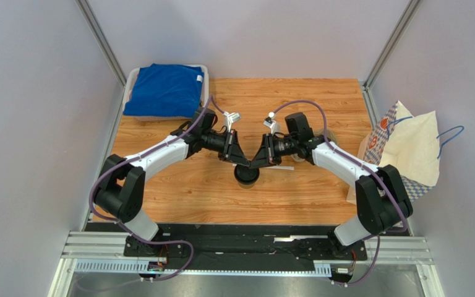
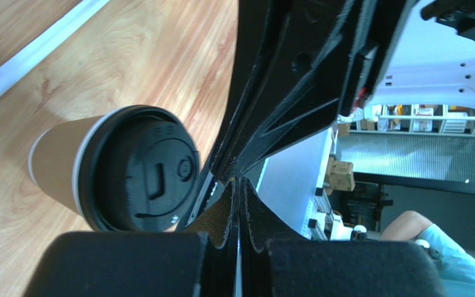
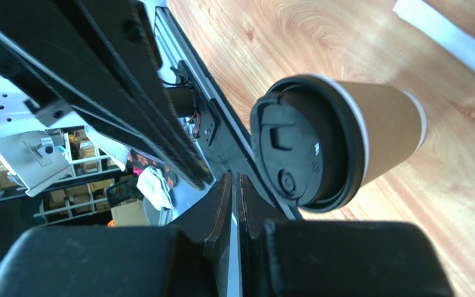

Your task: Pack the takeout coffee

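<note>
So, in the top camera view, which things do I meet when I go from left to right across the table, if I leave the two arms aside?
blue cloth → takeout coffee → paper bag

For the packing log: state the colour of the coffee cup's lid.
Black lid, clearest in the left wrist view.

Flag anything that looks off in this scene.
The left gripper and right gripper both show jaws shut on nothing, tip to tip beside the cup rather than around it. The cup itself stands upright with its lid on, and nothing is spilled.
</note>
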`<action>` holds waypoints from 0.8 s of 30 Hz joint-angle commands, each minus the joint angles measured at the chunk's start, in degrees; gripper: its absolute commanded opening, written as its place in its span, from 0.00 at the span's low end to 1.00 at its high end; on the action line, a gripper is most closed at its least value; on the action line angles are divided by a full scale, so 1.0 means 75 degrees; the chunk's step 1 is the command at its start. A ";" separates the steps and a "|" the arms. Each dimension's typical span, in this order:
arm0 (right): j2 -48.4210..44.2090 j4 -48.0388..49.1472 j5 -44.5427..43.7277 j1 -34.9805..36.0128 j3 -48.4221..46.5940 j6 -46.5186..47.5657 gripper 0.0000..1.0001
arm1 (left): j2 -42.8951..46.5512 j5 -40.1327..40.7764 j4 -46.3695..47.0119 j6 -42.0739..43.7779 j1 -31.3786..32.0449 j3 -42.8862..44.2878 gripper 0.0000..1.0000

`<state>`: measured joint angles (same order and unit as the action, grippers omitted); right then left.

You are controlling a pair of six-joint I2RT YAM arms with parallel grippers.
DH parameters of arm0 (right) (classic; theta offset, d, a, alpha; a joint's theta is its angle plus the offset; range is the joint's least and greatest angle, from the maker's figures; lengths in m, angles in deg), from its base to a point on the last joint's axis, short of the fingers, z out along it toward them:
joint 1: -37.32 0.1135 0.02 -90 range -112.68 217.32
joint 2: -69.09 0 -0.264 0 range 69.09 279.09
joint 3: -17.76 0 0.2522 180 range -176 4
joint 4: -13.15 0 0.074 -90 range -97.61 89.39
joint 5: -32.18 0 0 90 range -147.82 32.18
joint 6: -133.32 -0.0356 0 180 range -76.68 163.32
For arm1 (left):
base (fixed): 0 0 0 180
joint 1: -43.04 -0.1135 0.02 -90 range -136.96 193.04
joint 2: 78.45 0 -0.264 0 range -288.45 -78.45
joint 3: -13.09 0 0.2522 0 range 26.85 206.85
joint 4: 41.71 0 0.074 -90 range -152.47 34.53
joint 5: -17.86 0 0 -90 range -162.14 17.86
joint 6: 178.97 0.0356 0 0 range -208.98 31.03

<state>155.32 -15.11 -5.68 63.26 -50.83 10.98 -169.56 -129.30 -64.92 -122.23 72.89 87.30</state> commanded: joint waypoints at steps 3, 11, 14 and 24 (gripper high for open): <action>0.0489 0.0726 0.0278 0.0011 -0.0319 -0.0200 0.08 | -0.0309 -0.0253 0.0124 0.0098 -0.0065 0.0132 0.00; 0.1017 0.1078 0.0419 -0.0001 -0.0143 -0.0200 0.08 | -0.0976 -0.0405 0.0205 0.0122 -0.0428 -0.0055 0.00; 0.1228 0.1137 0.0454 -0.0036 -0.0131 -0.0165 0.08 | -0.1152 -0.0522 0.0206 0.0168 -0.0499 -0.0044 0.00; 0.1790 0.1219 0.0349 -0.0129 0.0092 0.0058 0.05 | -0.1480 -0.0265 0.0358 0.0298 -0.0604 -0.0336 0.00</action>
<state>166.21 -7.26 -0.81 62.84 -51.25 9.67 -179.11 -132.30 -64.36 -121.68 69.02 86.22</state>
